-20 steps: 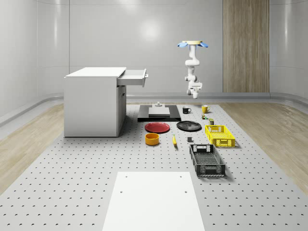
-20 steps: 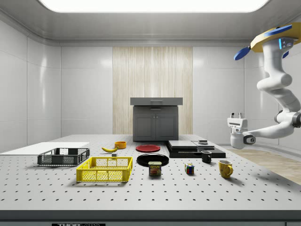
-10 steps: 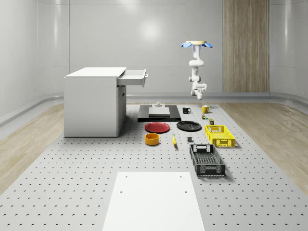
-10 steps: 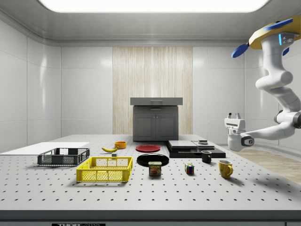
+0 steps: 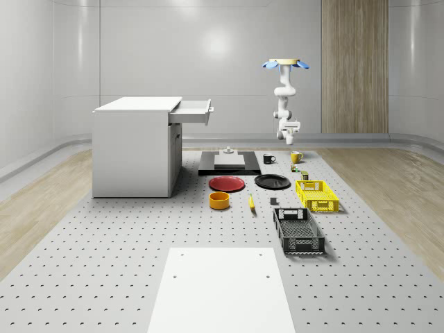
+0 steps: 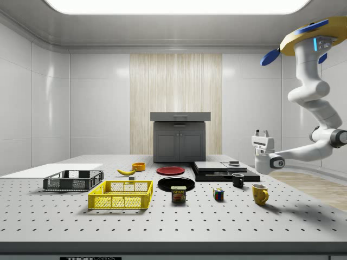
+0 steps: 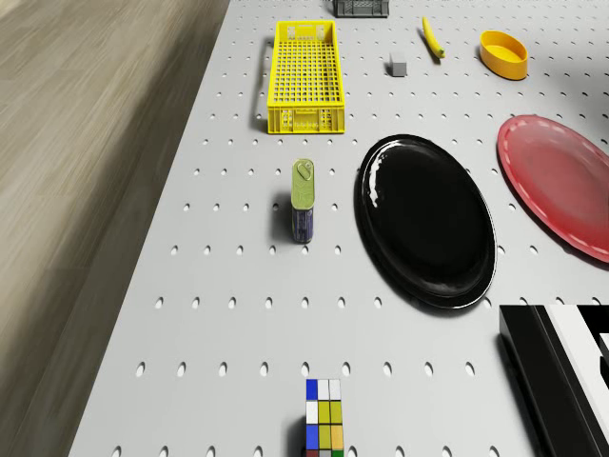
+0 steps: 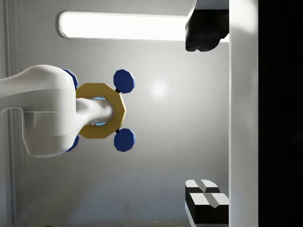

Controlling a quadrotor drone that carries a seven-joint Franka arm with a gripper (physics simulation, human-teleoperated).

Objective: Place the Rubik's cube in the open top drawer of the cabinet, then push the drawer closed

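From the whole-scene view's left, the white cabinet point(image 5: 136, 147) stands on the perforated table point(image 5: 104, 236), its top drawer point(image 5: 192, 112) pulled out toward the right. Right of it lie the red plate point(image 5: 227, 183), the orange bowl point(image 5: 219, 200), the black plate point(image 5: 272, 182), the yellow basket point(image 5: 316, 195) and the black crate point(image 5: 297, 230). My drone body point(image 5: 284, 64) hovers high above the table's far right end, and my arm hangs down so that my gripper point(image 5: 291, 139) sits in the air just above the yellow mug point(image 5: 295, 157).

The side view adds what that one hides: the Rubik's cube point(image 6: 218, 194) rests on the table between the Spam can point(image 6: 178, 194) and the yellow mug, with the black mug point(image 6: 237, 180) behind it. There my gripper point(image 6: 262, 132) points upward, well above the cube and to its right, with a small gap between the fingertips point(image 6: 258, 132) and nothing between them.

My drone view looks down on the cube, near the can and the black plate.

My wrist view faces the ceiling light point(image 8: 123, 26) and my own rotors point(image 8: 124, 80); both finger pads point(image 8: 206, 199) stand well apart, holding nothing.
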